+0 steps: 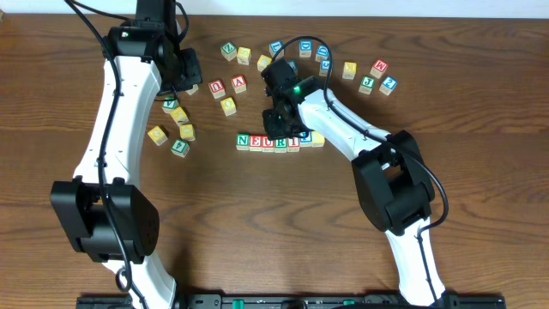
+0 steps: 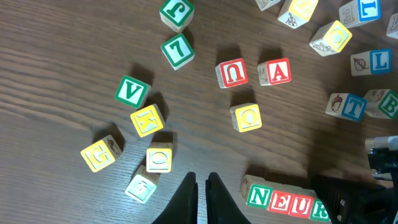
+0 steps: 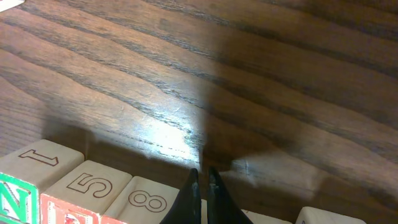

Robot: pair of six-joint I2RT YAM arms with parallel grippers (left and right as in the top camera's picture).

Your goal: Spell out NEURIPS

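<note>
A row of letter blocks (image 1: 268,142) lies mid-table and reads N, E, U, R, I. Its right end is partly hidden under my right gripper (image 1: 290,129). In the right wrist view that gripper (image 3: 203,177) is shut and empty. Its tips sit low, just behind the row's blocks (image 3: 87,183), whose back faces show 1, 5 and 8. My left gripper (image 1: 185,75) hangs high over the loose blocks at the left. In the left wrist view it (image 2: 202,186) is shut and empty, and the row (image 2: 286,200) reads N, E, U, R at the lower right.
Loose blocks lie left of the row: green V (image 2: 132,92), yellow K (image 2: 147,119), yellow G (image 2: 99,152), yellow O (image 2: 246,117), red U (image 2: 232,72), red A (image 2: 274,71). More blocks sit at the back right (image 1: 377,73). The right arm (image 1: 343,129) crosses behind the row.
</note>
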